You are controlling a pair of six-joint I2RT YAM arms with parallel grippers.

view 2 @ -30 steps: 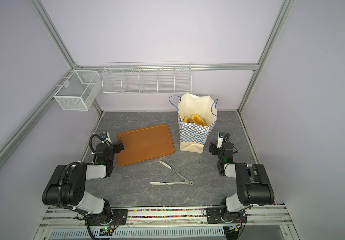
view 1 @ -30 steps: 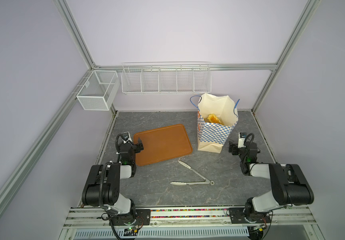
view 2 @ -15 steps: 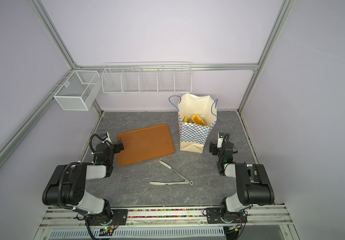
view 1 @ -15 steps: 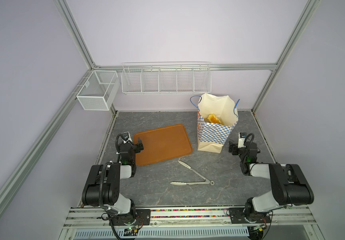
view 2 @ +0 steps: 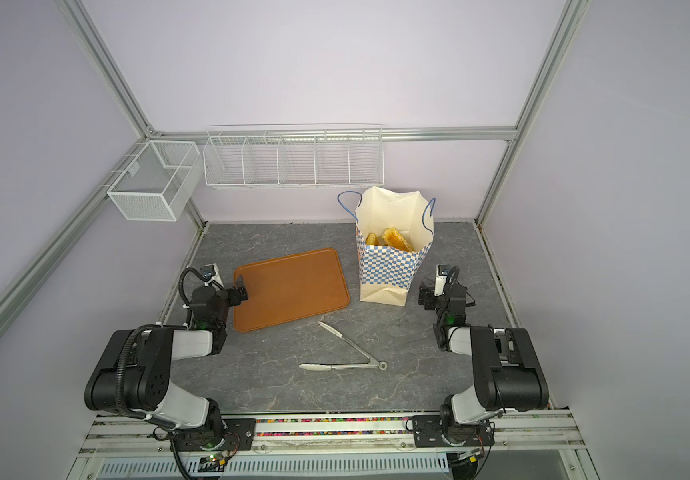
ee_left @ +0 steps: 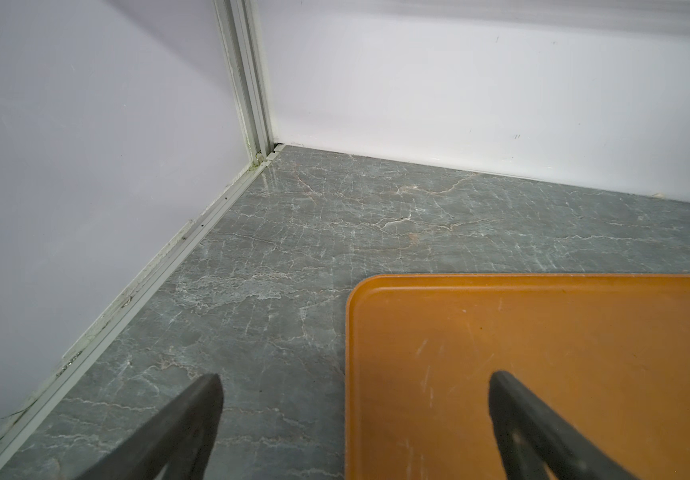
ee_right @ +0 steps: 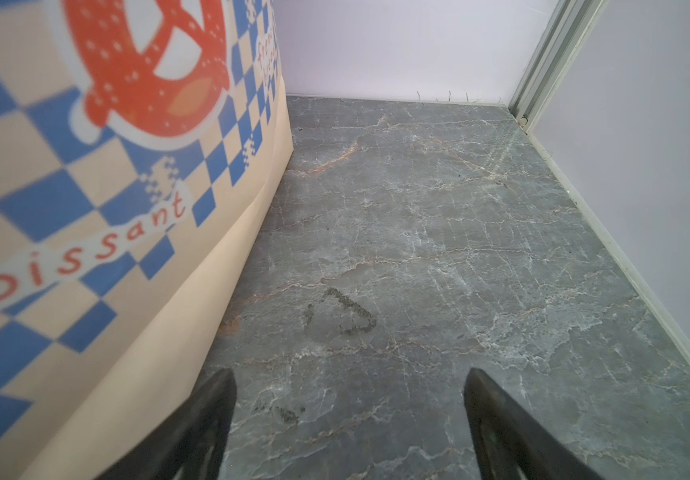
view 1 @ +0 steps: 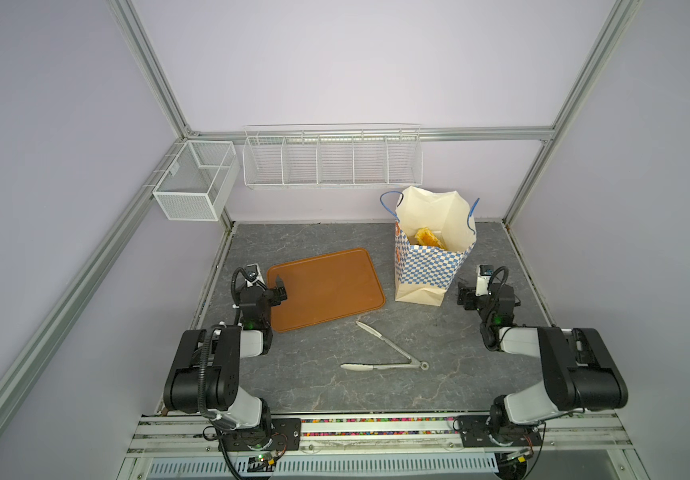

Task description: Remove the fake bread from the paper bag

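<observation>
In both top views, a white mesh basket (view 1: 193, 187) is hanging at the upper left, with a wire rack (view 1: 330, 160) just to its right on the back wall. Lower, at left of centre, the left end effector (view 1: 278, 287) is hovering with its fingers spread wide and holding nothing. In the left wrist view, one finger (ee_left: 193, 419) is showing over the grey table (ee_left: 293, 249) and the other over the corner of the brown tray (ee_left: 542, 332). The tray (view 1: 326, 286) is lying flat and bare near the middle of the frame. Metal tongs (view 1: 384, 353) are lying splayed open below it, apart from the tray.

Right of centre, the paper bag (view 1: 428, 270) is standing upright with its mouth open, and the fake bread (view 2: 395, 237) is sitting inside it, golden pieces showing over the checkered rim. Just right of the bag's base, the right end effector (view 1: 465, 294) is waiting with its fingers apart and empty. The right wrist view is showing the bag's side (ee_right: 64, 208) close beside one finger (ee_right: 210, 415); whether they are touching is unclear.
</observation>
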